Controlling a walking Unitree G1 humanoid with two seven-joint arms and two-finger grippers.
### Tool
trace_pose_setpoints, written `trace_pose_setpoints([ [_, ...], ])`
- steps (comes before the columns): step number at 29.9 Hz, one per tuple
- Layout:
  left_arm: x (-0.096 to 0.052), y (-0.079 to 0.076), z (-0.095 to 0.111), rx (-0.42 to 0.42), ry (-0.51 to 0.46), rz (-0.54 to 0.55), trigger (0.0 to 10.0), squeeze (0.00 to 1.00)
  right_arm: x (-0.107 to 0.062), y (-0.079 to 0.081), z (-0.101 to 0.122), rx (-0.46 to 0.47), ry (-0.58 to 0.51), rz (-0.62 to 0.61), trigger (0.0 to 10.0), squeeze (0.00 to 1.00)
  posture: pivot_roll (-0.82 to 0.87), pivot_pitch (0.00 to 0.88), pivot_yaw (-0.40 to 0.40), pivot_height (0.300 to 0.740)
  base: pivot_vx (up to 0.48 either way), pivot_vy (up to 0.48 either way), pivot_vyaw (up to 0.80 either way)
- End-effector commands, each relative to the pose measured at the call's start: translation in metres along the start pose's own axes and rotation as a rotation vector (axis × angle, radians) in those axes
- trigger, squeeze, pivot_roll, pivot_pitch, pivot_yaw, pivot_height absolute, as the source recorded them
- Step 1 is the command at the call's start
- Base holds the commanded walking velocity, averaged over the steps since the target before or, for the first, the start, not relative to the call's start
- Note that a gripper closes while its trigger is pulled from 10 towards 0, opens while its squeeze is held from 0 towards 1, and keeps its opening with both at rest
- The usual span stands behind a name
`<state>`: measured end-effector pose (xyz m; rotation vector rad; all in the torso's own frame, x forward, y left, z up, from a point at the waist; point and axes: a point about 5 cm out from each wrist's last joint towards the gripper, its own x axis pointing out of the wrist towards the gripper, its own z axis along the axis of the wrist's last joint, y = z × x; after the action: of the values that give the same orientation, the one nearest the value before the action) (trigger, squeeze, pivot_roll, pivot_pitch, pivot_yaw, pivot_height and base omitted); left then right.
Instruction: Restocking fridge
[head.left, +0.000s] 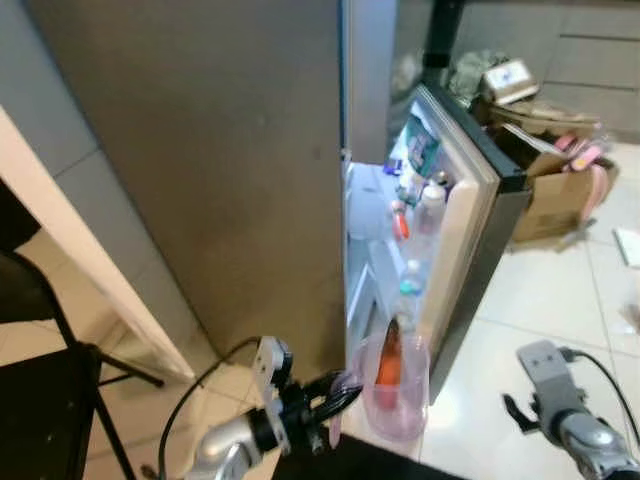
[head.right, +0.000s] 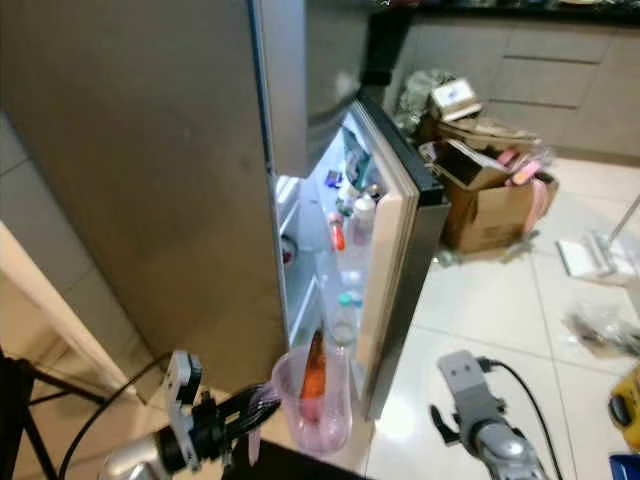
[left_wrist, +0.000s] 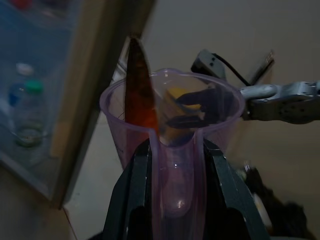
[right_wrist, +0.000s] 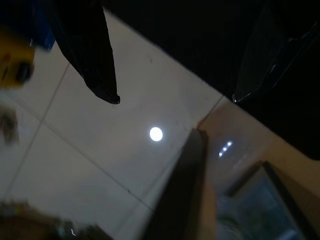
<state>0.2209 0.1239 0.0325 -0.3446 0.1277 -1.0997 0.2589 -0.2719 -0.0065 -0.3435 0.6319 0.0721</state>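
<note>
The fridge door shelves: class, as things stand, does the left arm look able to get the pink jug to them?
Probably yes. The left gripper holds the pink jug by its handle just before the open fridge door, with nothing visible between them, though its shelves already hold bottles.

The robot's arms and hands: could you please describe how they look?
Both arms are silver metal with black cables. The left hand has two long black fingers behind a white bracket. The right hand has black fingers too, with a grey block at its wrist.

Pale tiled floor (head.right: 470, 300), open cardboard boxes (head.right: 490, 205) standing on it beside the fridge door (head.right: 400, 240)
</note>
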Motion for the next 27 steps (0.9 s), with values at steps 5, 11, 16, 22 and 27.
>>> trace_pose_setpoints([
  [5,0.001,0.001,0.001,0.023,0.008,-0.004,10.0,0.0,0.006,0.001,0.027,-0.027,-0.096,0.035,10.0,0.0,-0.03,0.0,-0.036,0.74,0.0,0.0,0.73],
  [11,0.006,-0.002,0.001,0.031,-0.018,-0.021,10.0,0.0,0.009,0.003,0.046,-0.049,-0.165,0.064,10.0,0.0,-0.03,0.0,-0.037,0.74,0.0,0.0,0.73],
  [16,0.007,-0.005,0.001,0.025,-0.021,-0.038,10.0,0.0,0.01,0.004,0.059,-0.041,-0.232,0.079,10.0,0.0,-0.03,0.0,-0.039,0.74,0.0,0.0,0.72],
  [22,0.006,-0.006,-0.001,0.024,-0.016,-0.04,10.0,0.0,0.009,-0.011,0.085,-0.066,-0.331,-0.013,10.0,0.0,-0.03,0.0,-0.04,0.74,0.0,0.0,0.0],
  [27,0.006,-0.007,-0.002,0.025,-0.017,-0.045,10.0,0.0,0.006,-0.035,0.097,-0.073,-0.342,-0.186,10.0,0.0,-0.03,0.0,-0.043,0.74,0.0,0.0,0.0],
])
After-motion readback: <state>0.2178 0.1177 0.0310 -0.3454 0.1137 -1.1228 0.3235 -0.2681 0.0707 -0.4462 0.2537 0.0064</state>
